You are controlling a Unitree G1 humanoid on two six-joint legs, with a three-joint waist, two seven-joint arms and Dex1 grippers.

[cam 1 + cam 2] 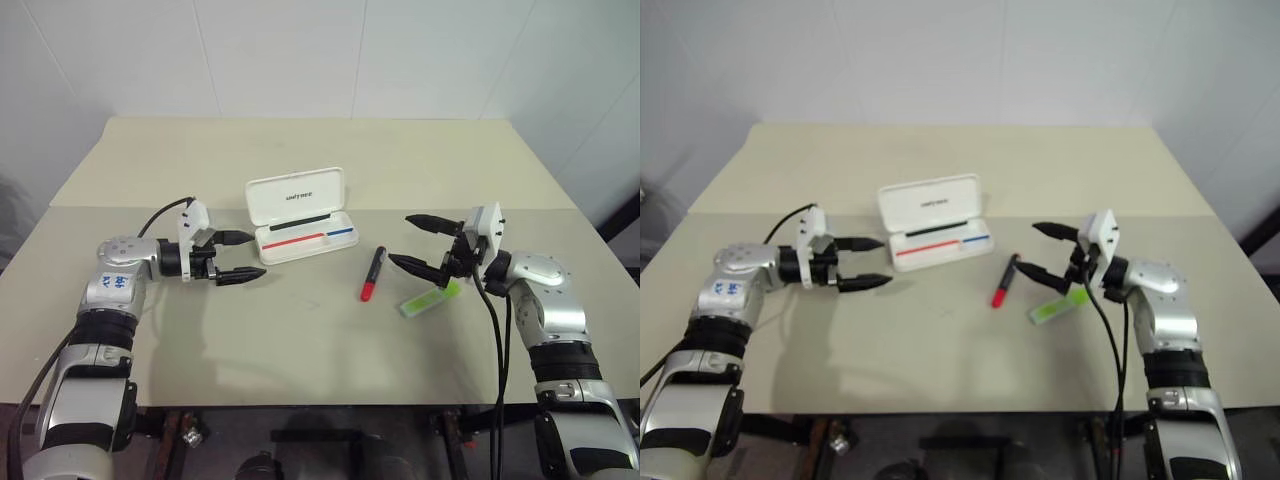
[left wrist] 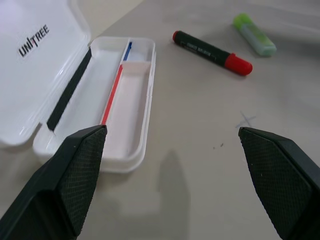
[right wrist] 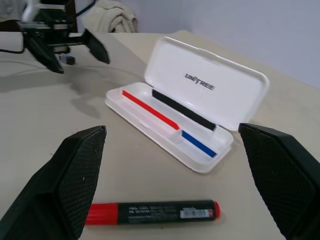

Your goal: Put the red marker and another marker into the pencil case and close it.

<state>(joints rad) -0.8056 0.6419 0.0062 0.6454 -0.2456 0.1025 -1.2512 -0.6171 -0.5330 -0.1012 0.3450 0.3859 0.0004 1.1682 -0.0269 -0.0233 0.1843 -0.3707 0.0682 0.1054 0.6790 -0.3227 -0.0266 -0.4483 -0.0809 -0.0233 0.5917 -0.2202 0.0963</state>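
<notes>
Table (image 1: 300, 350) holds one open pencil case (image 1: 297, 212), two markers.

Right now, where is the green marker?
In the left eye view the green marker lies flat on the table, on the robot's right, just to the right of the red marker and below the open right tool.

Light is bright, even and diffuse, coming from overhead. The table (image 1: 300, 340) carries only soft, pale shadows beneath both arms and beside the pencil case (image 1: 298, 212). The case's white lid shows mild glare. The right eye view looks slightly hazier than the left. In the wrist views, the near fingers (image 2: 75, 175) are soft-edged and distant things slightly blurred.
</notes>
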